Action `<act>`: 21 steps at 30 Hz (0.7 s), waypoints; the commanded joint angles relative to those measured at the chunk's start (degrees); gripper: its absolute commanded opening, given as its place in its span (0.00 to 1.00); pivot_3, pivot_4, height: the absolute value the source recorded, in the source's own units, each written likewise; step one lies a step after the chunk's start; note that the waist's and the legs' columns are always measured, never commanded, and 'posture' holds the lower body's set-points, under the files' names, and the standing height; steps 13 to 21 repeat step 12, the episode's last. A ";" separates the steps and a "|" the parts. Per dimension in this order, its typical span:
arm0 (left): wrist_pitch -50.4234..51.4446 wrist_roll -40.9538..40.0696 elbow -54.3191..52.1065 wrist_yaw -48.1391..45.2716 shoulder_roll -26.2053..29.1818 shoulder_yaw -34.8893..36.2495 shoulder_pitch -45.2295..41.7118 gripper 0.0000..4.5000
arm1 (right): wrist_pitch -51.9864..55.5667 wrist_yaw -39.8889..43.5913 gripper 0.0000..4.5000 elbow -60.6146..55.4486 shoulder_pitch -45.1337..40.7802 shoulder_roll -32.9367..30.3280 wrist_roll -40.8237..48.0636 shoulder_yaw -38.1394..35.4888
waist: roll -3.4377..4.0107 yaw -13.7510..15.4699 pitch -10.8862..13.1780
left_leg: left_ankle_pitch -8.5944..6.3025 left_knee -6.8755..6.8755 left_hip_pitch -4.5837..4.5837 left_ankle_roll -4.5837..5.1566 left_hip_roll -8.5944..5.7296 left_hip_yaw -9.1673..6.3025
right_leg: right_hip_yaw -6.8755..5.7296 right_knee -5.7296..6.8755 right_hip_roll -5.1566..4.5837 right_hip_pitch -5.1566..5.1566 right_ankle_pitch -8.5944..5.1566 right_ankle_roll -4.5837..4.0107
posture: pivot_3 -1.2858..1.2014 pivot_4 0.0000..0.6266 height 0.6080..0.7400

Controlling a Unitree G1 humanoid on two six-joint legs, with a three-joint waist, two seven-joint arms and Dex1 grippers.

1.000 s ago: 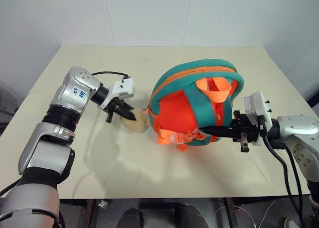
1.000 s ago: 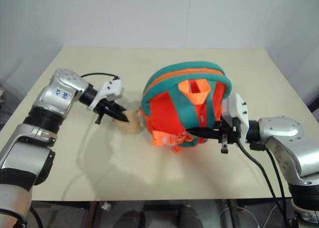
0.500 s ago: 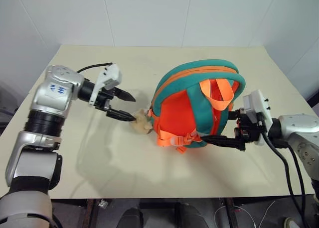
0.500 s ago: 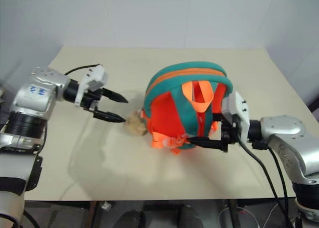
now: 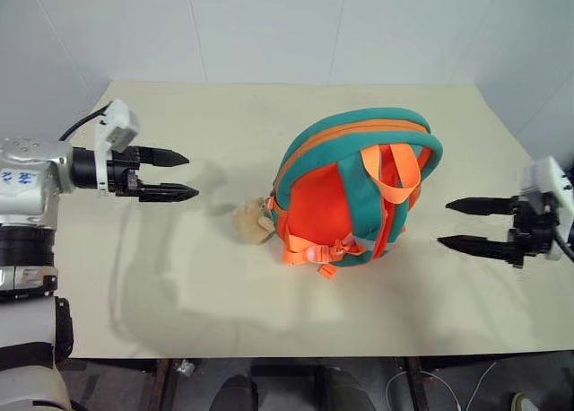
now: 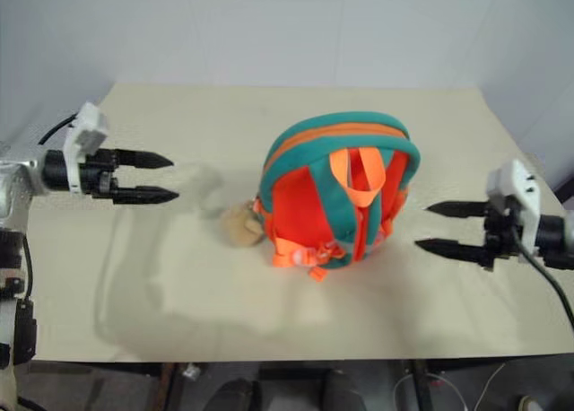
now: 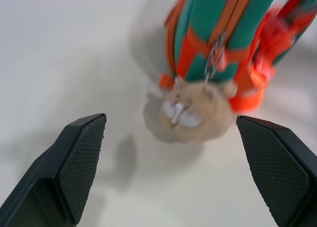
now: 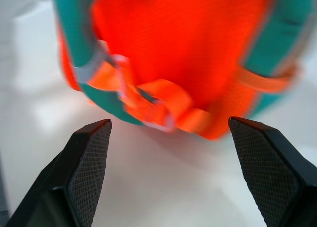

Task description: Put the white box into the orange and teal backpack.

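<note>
Orange-and-teal backpack (image 5: 357, 188) stands upright mid-desk (image 5: 269, 294), between the two end effectors and clear of both. Left end effector (image 5: 176, 176) is wide, empty, pointing at the plush toy (image 5: 251, 221) hanging off the pack's near side. Right end effector (image 5: 462, 222) is wide, empty, facing the strap side. White box isn't visible, so I can't tell where it is. Risk: pack is freestanding and soft, so a one-sided nudge could tip it; loose straps could snag a finger.
</note>
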 commanded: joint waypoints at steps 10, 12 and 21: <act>-7.18 -16.01 -6.94 -7.73 -0.70 14.01 13.02 1.00 | -9.99 4.66 1.00 13.65 -6.88 -1.02 -1.97 -2.74 | 0.02 -0.15 0.01 | 0.00 -0.02 0.13 -0.02 -0.02 0.13 | 0.04 -0.10 -0.07 0.03 -0.01 -0.01 | 0.52 0.24 1.00; -6.91 -16.47 -7.66 -7.50 0.58 14.51 14.75 1.00 | -10.50 4.44 1.00 14.12 -7.97 -0.66 -2.23 -2.31 | 0.02 -0.16 0.01 | 0.00 -0.02 0.12 -0.02 -0.02 0.13 | 0.04 -0.11 -0.08 0.02 -0.01 -0.01 | 0.52 0.24 1.00; -6.91 -16.47 -7.66 -7.50 0.58 14.51 14.75 1.00 | -10.50 4.44 1.00 14.12 -7.97 -0.66 -2.23 -2.31 | 0.02 -0.16 0.01 | 0.00 -0.02 0.12 -0.02 -0.02 0.13 | 0.04 -0.11 -0.08 0.02 -0.01 -0.01 | 0.52 0.24 1.00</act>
